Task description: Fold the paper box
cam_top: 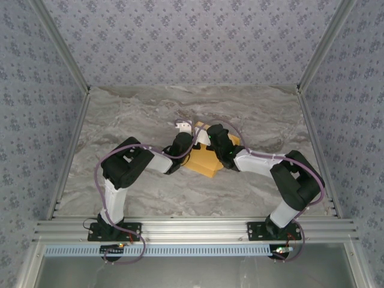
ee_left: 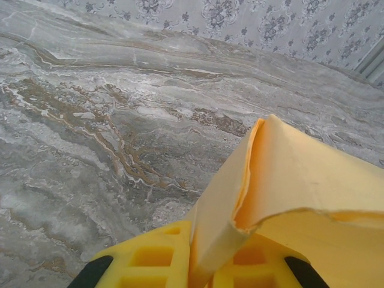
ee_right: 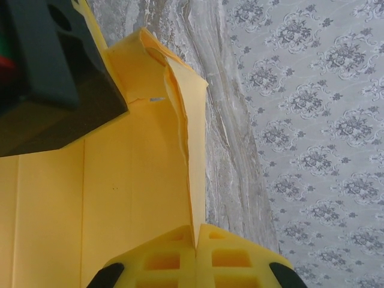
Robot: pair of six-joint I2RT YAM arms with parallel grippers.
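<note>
Left hand, overhead: the left hand (cam_top: 191, 138) meets the right hand (cam_top: 213, 137) above the paper box (cam_top: 207, 162), which lies mid-surface (cam_top: 150, 192), well apart from the arm bases. At this size the grip of neither can be made out.
Box, overhead: orange-yellow card. One flat panel shows on the near side, and the raised part is hidden under both wrists.
Surface, overhead: grey marbled, smooth-looking. Light card would probably slide on it.
Left hand, own camera: the left hand (ee_left: 198, 255) is closed, its yellow ribbed fingers (ee_left: 150, 261) pinching a raised flap of the paper box (ee_left: 300, 174).
Flap: thin and matt, curled over at the top with a slightly ragged edge. It bows softly rather than holding a sharp crease.
Right hand, own camera: the right hand (ee_right: 196, 240) is closed, nipping the lower edge of a standing panel of the paper box (ee_right: 132, 180).
Panel: faint straight score lines run along it, and doubled layers gape at the far corner.
Black block (ee_right: 48, 72): hard and glossy, touching or just over the sheet, likely part of the other arm.
Step in hand: likely raising a side wall and tucking its flap.
Doing it well: bend along the score, not across the curl. Move both grips together so the card neither tears nor buckles, and hold the base down against sliding.
</note>
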